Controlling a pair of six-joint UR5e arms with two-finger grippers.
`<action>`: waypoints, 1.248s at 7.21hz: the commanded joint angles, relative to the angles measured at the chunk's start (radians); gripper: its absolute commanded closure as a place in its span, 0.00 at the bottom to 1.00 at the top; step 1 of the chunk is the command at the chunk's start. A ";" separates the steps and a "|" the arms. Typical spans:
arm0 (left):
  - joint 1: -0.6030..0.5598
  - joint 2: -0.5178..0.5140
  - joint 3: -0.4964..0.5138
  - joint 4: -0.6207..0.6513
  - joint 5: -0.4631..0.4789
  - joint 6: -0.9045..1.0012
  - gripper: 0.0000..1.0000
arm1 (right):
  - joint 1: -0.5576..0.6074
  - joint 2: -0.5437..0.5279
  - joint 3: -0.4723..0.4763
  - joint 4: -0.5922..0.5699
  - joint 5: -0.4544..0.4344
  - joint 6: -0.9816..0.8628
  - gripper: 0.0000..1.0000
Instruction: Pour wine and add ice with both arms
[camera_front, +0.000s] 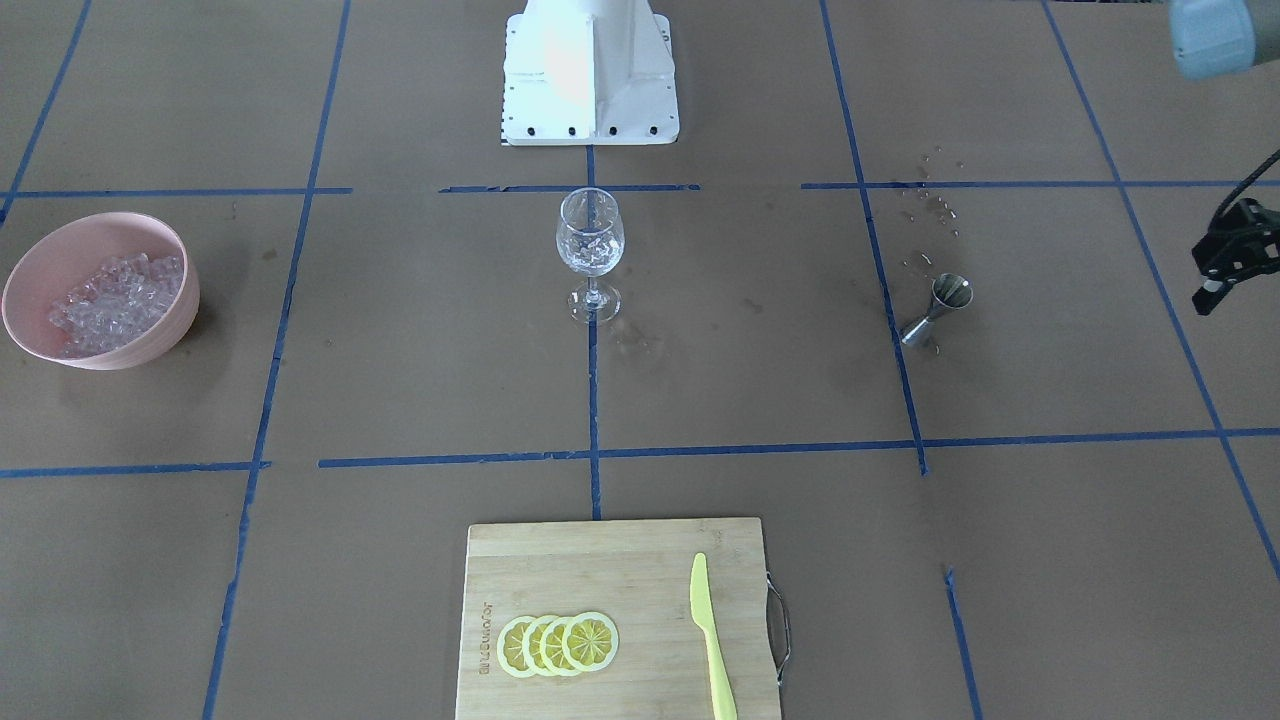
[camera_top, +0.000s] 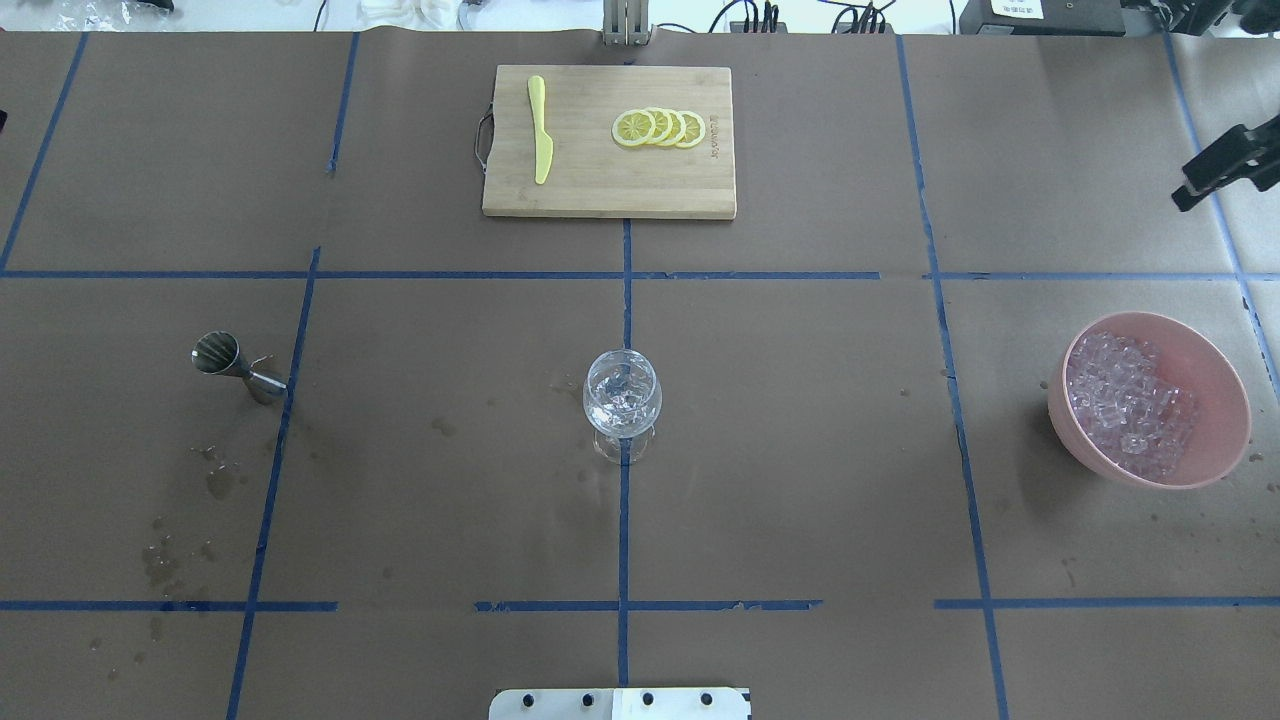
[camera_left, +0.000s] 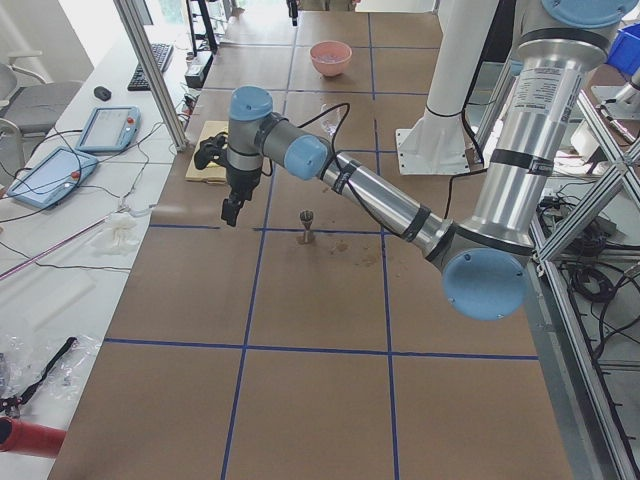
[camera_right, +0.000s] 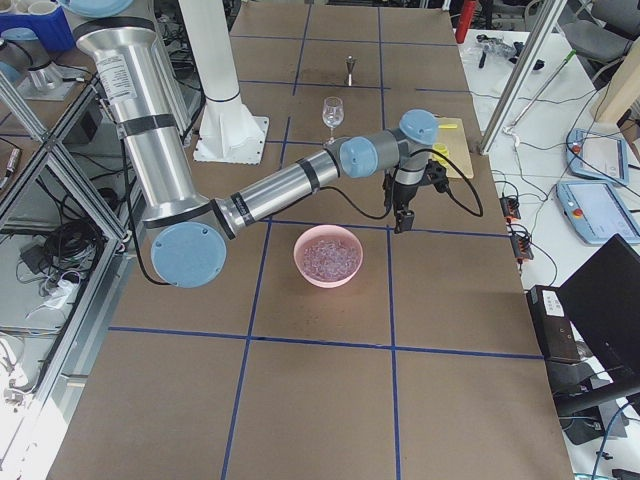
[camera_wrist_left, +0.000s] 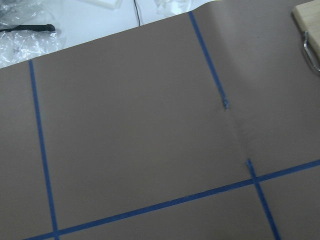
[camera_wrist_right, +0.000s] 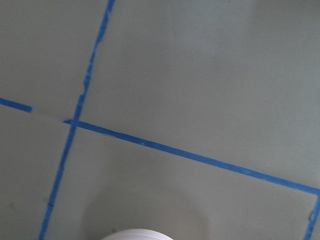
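Across the whole scene stretches a table (camera_top: 800, 450) covered in brown paper and marked into squares with blue tape. Over its left end reaches the left arm (camera_left: 380, 195), bent at the elbow. Its left gripper (camera_front: 1212, 290) points down and hangs above the paper, apart from everything. How wide its fingers stand I cannot tell. The right arm (camera_right: 280, 185) reaches out over the other end, and the right gripper (camera_top: 1192, 192) hangs above the paper past the bowl, on the side away from the robot. Its opening is likewise too unclear to judge.

A white pedestal (camera_front: 590, 70) stands at the robot's edge, in the middle. At the far edge, opposite it, lies a wooden cutting board (camera_top: 600, 190). A pink bowl (camera_top: 1215, 385) sits at the robot's right, holding a heap of ice (camera_top: 1130, 405). A wine glass (camera_top: 622, 435) stands upright in the centre on a tape line, with more clear cubes inside it.

On the board lie a yellow-green knife (camera_top: 540, 130) and a row of overlapping lemon slices (camera_top: 660, 128), well apart. A small metal measuring cup (camera_top: 235, 368) stands at the robot's left, with wet spots (camera_top: 215, 480) on the paper near it.
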 joint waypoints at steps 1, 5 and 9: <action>-0.111 0.102 0.048 -0.007 -0.063 0.169 0.00 | 0.101 -0.100 -0.021 0.005 0.018 -0.077 0.00; -0.130 0.156 0.107 -0.007 -0.065 0.188 0.00 | 0.170 -0.124 -0.053 0.037 -0.020 -0.064 0.00; -0.163 0.154 0.232 -0.007 -0.108 0.188 0.00 | 0.230 -0.152 -0.083 0.037 0.056 -0.057 0.00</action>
